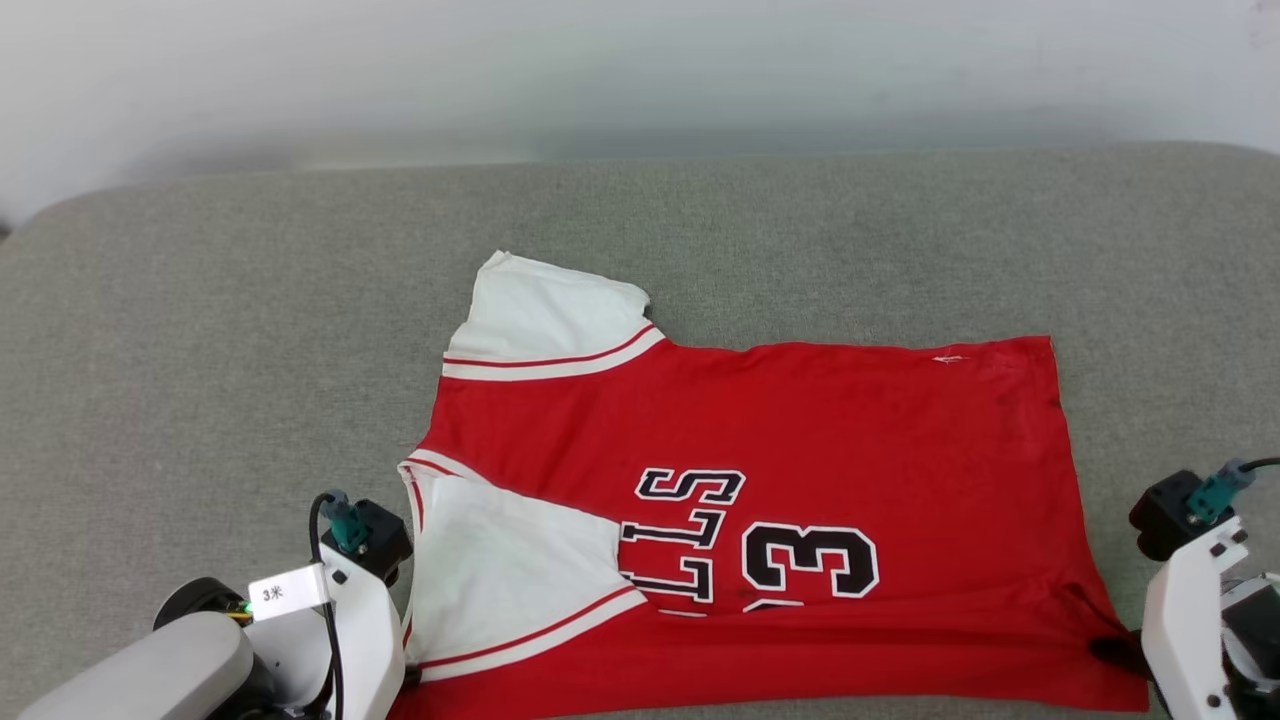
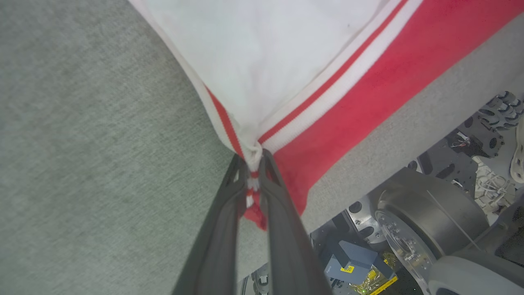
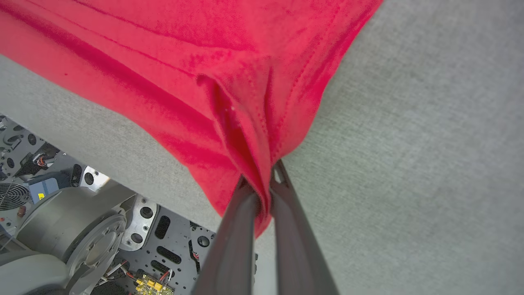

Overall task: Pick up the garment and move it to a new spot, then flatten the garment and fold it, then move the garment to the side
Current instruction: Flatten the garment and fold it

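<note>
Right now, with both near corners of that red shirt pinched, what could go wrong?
1. The left tool and right tool each grip only a small bunch of the garment; a pull might slip one corner free.
2. The near white sleeve lies folded over the lettering, so a crease may get trapped in the fold.
3. The near hem sits at the front edge of the grey surface; dropped, it could slide off.
</note>
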Motion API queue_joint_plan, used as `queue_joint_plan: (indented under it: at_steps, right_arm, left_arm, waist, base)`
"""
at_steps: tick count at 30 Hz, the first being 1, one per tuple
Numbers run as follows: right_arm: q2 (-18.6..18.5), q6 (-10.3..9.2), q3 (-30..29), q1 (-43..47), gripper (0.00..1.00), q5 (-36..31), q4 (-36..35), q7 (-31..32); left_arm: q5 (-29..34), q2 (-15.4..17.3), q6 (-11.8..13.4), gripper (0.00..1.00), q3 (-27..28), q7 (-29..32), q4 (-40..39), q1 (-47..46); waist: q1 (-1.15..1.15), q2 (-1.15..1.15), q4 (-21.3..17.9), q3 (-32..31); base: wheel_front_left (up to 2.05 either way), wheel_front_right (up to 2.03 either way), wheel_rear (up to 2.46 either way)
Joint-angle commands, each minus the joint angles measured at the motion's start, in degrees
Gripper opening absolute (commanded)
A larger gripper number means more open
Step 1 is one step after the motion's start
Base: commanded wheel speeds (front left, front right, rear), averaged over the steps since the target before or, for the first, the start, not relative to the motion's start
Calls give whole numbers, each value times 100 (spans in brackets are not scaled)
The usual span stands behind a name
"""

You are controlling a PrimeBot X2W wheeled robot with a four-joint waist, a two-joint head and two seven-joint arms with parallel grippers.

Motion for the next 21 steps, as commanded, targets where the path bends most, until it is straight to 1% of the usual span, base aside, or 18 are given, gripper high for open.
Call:
queue_joint_plan:
  at_steps: [1, 5, 6, 9, 13, 15, 18, 21]
  right_arm:
    - [125, -6, -3, 75, 0, -90, 166, -25]
    - [416, -6, 9, 110, 0, -210, 485, -164]
    - [541, -6, -32, 79, 100, -287, 547, -420]
    - [480, -5, -127, 39, 100, -422, 420, -811]
    - [502, -4, -490, 43, 100, -689, 238, -1614]
    - [617, -5, -789, 53, 100, -871, 168, -2124]
    - [819, -5, -1238, 76, 100, -1391, 61, -2874]
    - [1191, -5, -1781, 225, 100, -1864, -30, -3477]
  left_arm:
    - [-30, -7, 39, 0, -35, -1, 77, 103]
    - [-24, -32, 26, 0, -84, 28, 239, 121]
    - [11, -62, 43, 100, 23, -160, 273, 44]
    - [53, 11, 47, 100, 137, -311, 165, -72]
    - [93, 169, 139, 100, 424, -553, -37, -297]
    - [167, 233, 225, 100, 602, -737, -76, -478]
    - [348, 296, 295, 100, 806, -946, -69, -776]
    - [388, 206, 352, 100, 963, -936, 51, -1119]
  waist:
    - [0, 0, -23, 98]
    - [0, 0, -15, 188]
    - [0, 0, 5, 170]
    - [0, 0, 15, 66]
    - [0, 0, 22, -88]
    - [0, 0, 4, -120]
    - [0, 0, -65, -110]
    - [0, 0, -115, -35]
  base:
    - [0, 0, 0]
    - [0, 0, 0]
    - [0, 0, 0]
    - [0, 0, 0]
    - [0, 0, 0]
    - [0, 0, 0]
    - [0, 0, 0]
    - [0, 0, 0]
